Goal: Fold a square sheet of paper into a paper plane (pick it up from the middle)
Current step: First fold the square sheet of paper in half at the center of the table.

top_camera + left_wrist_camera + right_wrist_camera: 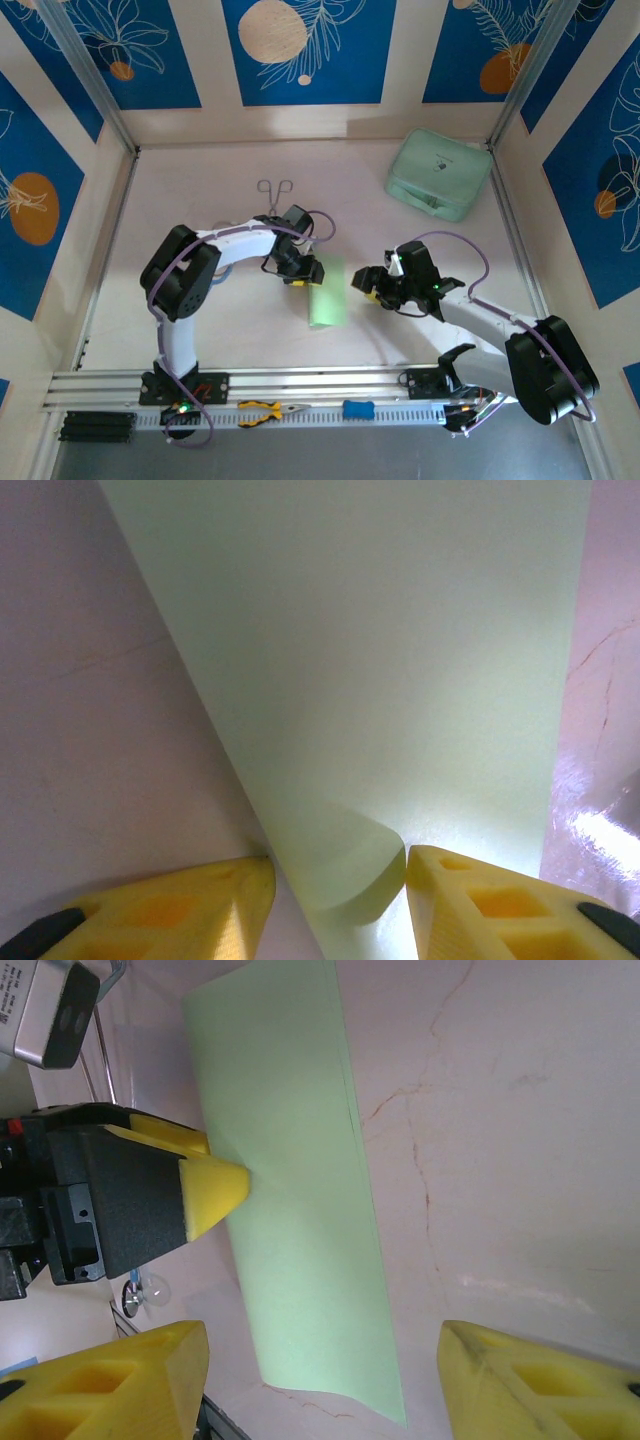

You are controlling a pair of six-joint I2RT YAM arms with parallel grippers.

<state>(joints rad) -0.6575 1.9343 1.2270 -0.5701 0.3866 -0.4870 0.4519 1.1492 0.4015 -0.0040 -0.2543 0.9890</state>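
**Overhead view:** The paper, folded into a long strip, lies flat at the centre of the counter. The left end effector sits at the strip's left edge. The right end effector is just beside its right edge. A mint case stands at the far right, and scissors lie far back.

**Left wrist view:** Jaws are partly apart, not clamped. A loose curl of the paper's edge rises between the yellow fingers.

**Right wrist view:** Jaws are wide apart and hold nothing. The strip's end and bare counter lie between them. One fingertip of the left end effector rests on the paper.
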